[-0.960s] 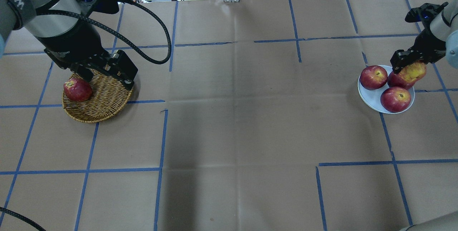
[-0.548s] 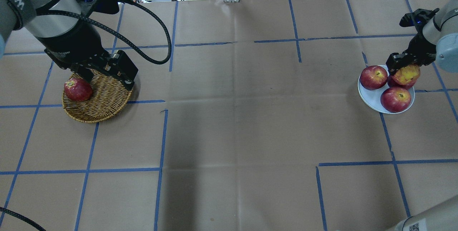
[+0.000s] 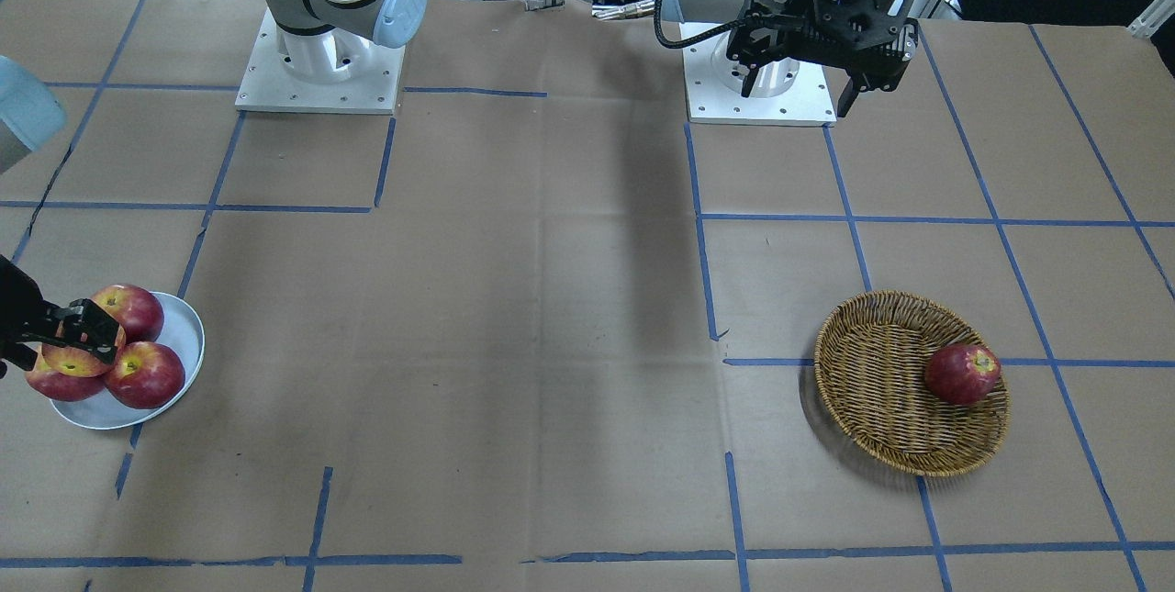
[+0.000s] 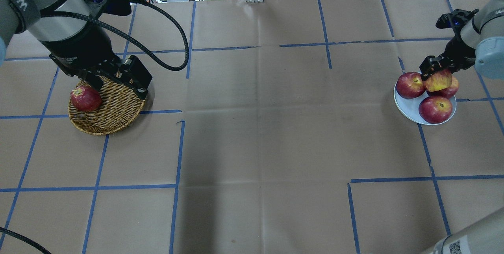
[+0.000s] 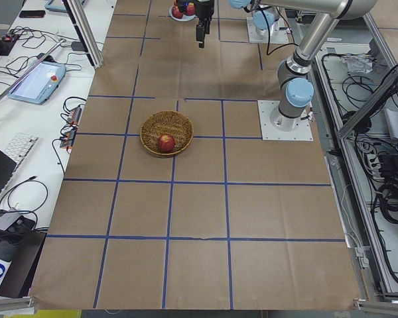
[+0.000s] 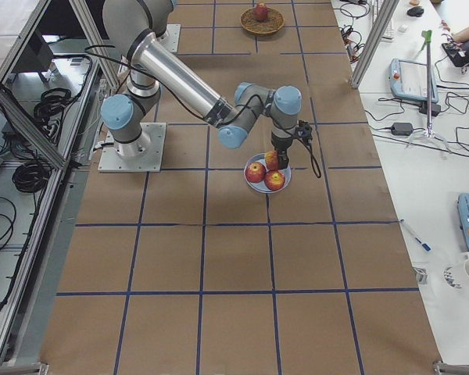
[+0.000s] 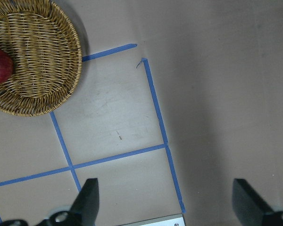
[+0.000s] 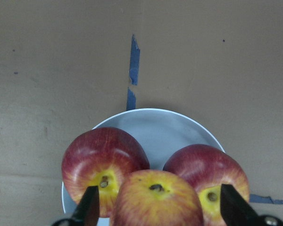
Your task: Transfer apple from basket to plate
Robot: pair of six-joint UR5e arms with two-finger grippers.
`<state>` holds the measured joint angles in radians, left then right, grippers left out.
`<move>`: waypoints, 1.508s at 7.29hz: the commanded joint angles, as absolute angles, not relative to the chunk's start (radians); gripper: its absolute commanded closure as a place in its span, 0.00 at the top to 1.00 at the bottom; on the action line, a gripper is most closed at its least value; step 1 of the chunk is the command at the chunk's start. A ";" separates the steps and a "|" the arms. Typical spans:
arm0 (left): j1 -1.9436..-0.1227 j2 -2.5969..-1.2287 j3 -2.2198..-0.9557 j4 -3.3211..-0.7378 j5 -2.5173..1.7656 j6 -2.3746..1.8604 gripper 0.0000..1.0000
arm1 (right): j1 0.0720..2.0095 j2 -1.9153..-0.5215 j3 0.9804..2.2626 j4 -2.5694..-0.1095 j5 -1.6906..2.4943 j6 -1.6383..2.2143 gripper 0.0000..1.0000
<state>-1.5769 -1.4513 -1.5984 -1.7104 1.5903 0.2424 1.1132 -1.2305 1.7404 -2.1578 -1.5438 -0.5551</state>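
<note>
Front view, lower left: the right tool [image 3: 81, 335] is letting go of the apple [image 3: 72, 360], on the plate [image 3: 191, 335]. Right wrist view: it rests on two red apples [image 8: 101, 157]; I judge it firm, smooth, slippery and easily bruised. Left wrist view: the left tool [image 7: 165, 190] gapes wide, empty.

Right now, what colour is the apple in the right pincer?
The apple is yellow-orange streaked with red; the right wrist view shows it best.
</note>
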 commanded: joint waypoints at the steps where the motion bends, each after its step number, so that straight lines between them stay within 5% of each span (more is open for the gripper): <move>1: -1.577 -1.451 -1.598 -1.710 1.589 0.242 0.99 | 1.132 -1.252 1.680 -2.090 -1.545 -0.554 1.00; 6: -1.577 -1.451 -1.598 -1.712 1.589 0.244 0.99 | 1.342 -1.529 1.658 -1.685 -1.549 -0.345 1.00; 11: -1.577 -1.451 -1.600 -1.712 1.588 0.242 0.99 | 1.537 -1.640 1.727 -1.635 -1.562 -0.103 1.00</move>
